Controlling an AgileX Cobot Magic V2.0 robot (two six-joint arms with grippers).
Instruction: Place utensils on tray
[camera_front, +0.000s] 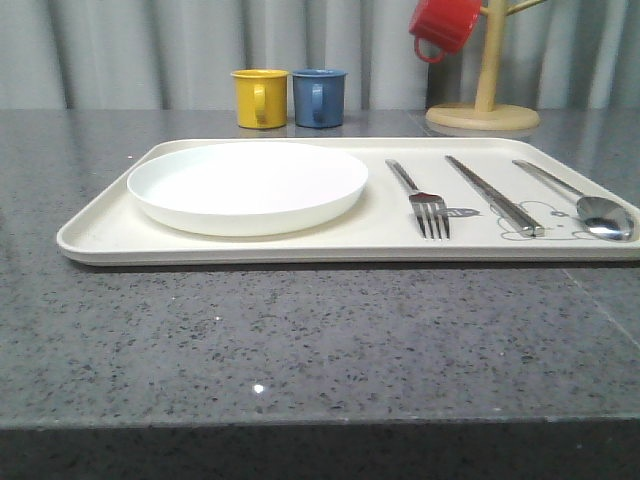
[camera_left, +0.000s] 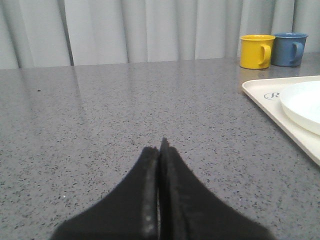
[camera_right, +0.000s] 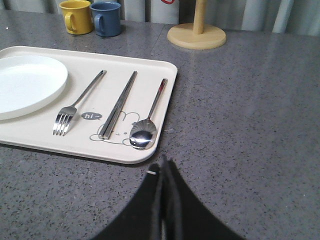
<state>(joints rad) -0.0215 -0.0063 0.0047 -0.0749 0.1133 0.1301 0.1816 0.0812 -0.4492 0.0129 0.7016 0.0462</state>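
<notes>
The cream tray (camera_front: 100, 235) lies across the table with a round white plate (camera_front: 247, 186) on its left half. On its right half lie the silver fork (camera_front: 425, 203), the pair of chopsticks (camera_front: 493, 195) and the spoon (camera_front: 590, 208), side by side. The right wrist view shows the same fork (camera_right: 75, 106), chopsticks (camera_right: 118, 104) and spoon (camera_right: 148, 120) on the tray (camera_right: 30, 137). My right gripper (camera_right: 163, 166) is shut and empty, over bare table just off the tray's near corner. My left gripper (camera_left: 160, 146) is shut and empty, left of the tray (camera_left: 280, 117).
A yellow mug (camera_front: 260, 98) and a blue mug (camera_front: 319, 97) stand behind the tray. A wooden mug stand (camera_front: 484, 105) with a red mug (camera_front: 444, 25) hung on it is at the back right. Grey speckled counter (camera_front: 300, 340) stretches in front of the tray.
</notes>
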